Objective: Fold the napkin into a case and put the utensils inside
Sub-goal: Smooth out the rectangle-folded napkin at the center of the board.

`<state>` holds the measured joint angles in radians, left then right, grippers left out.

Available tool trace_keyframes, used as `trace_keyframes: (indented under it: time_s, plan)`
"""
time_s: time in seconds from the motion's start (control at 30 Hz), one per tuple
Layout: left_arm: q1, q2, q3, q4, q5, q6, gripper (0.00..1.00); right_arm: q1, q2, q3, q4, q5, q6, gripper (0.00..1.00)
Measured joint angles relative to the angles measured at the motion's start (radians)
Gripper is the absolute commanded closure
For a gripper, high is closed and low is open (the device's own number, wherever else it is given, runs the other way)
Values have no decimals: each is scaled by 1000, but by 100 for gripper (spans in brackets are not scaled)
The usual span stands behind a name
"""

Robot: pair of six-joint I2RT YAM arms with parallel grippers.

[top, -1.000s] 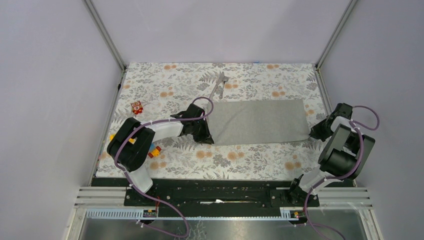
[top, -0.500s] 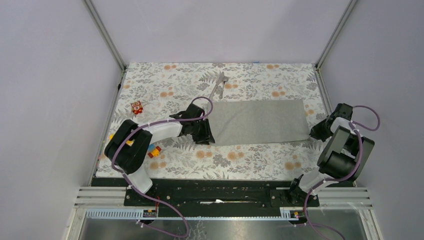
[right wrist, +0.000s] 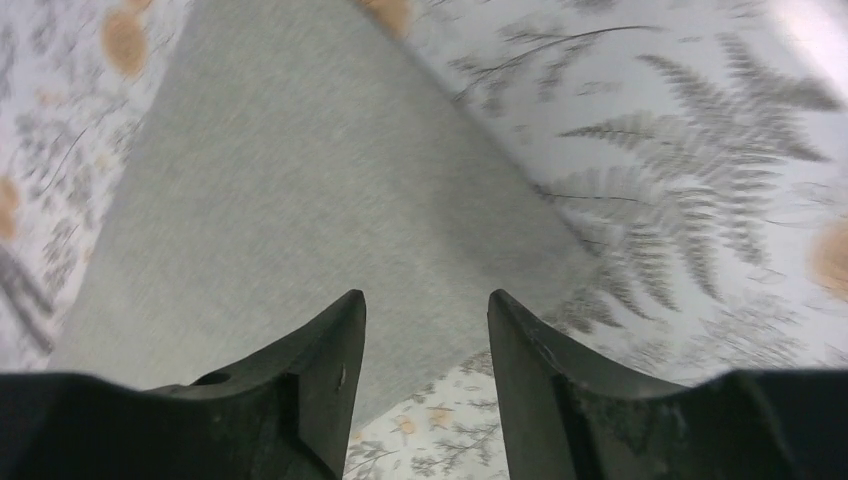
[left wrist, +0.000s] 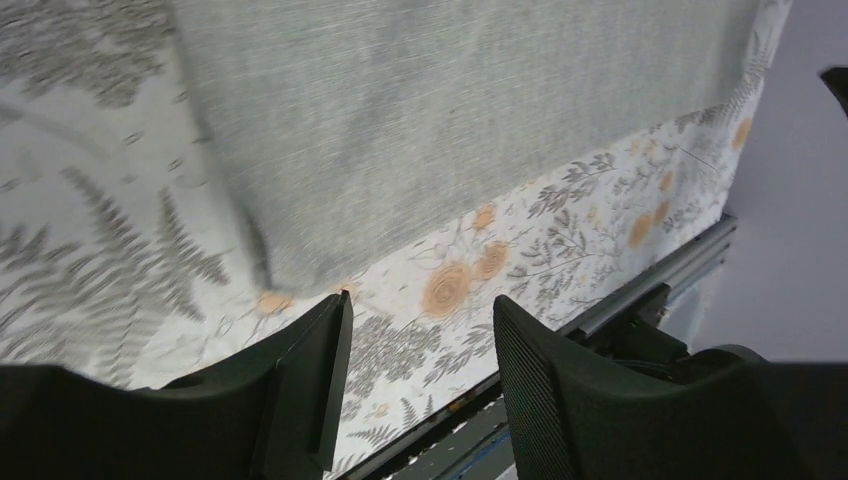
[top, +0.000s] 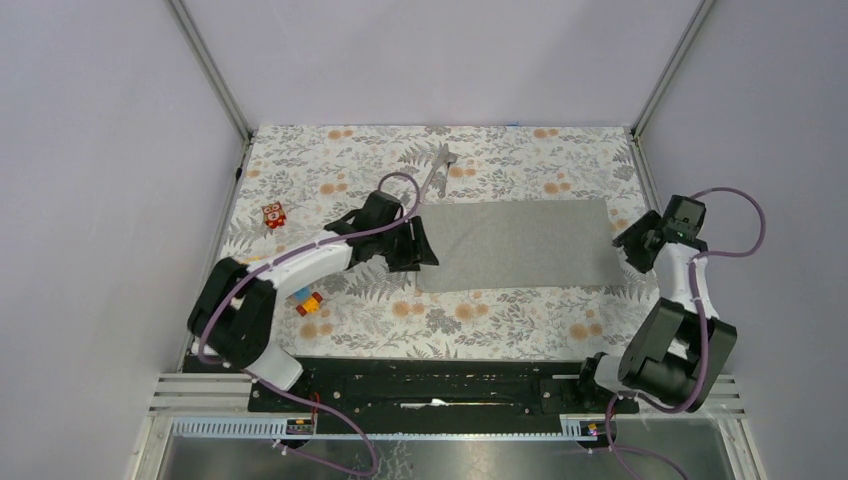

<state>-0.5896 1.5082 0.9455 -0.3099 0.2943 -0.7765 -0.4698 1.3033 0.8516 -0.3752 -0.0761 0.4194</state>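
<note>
The grey napkin [top: 520, 243] lies flat as a long rectangle on the floral tablecloth [top: 480, 315]. My left gripper [top: 424, 245] stands open just above the napkin's near left corner, nothing between its fingers; the left wrist view has the napkin [left wrist: 430, 110] ahead of the gripper [left wrist: 420, 305]. At the napkin's right end my right gripper [top: 630, 245] is open and empty; the right wrist view puts the napkin [right wrist: 300, 210] under and beyond the gripper [right wrist: 425, 300]. The silver utensils [top: 437, 168] lie together behind the napkin's far left corner.
Small colourful toy blocks lie at the left: a red one [top: 274, 214] and a cluster [top: 309, 302] by the left arm. Metal frame posts and grey walls bound the table. The black rail [top: 430, 380] with the arm bases runs along the near edge.
Both grippers have opened and let go of the napkin. The left gripper has lifted. The right arm has stretched up and away from the napkin's right end.
</note>
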Motion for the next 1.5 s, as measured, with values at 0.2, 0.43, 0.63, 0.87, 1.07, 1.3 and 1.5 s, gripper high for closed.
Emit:
trace_keyframes:
  time_s: [0.2,0.43,0.63,0.87,1.07,1.3,1.5]
  plan:
    - [-3,184,56,99,82,-10,43,10,151,-33,88,-222,8,42]
    - [-2,217,-7,121,-3,-36,40,-36,151,-139,132,-230,46,0]
    - [-1,118,24,74,-53,-42,36,20,85,-67,173,-237,50,0]
    - [34,226,349,129,-37,-59,29,68,419,197,408,-523,180,0]
    - [95,428,445,238,-2,-71,28,70,663,315,516,-658,286,2]
    - [156,586,447,285,19,-70,29,69,764,374,560,-690,320,3]
    - [200,617,447,327,13,-69,30,63,806,410,544,-668,296,3]
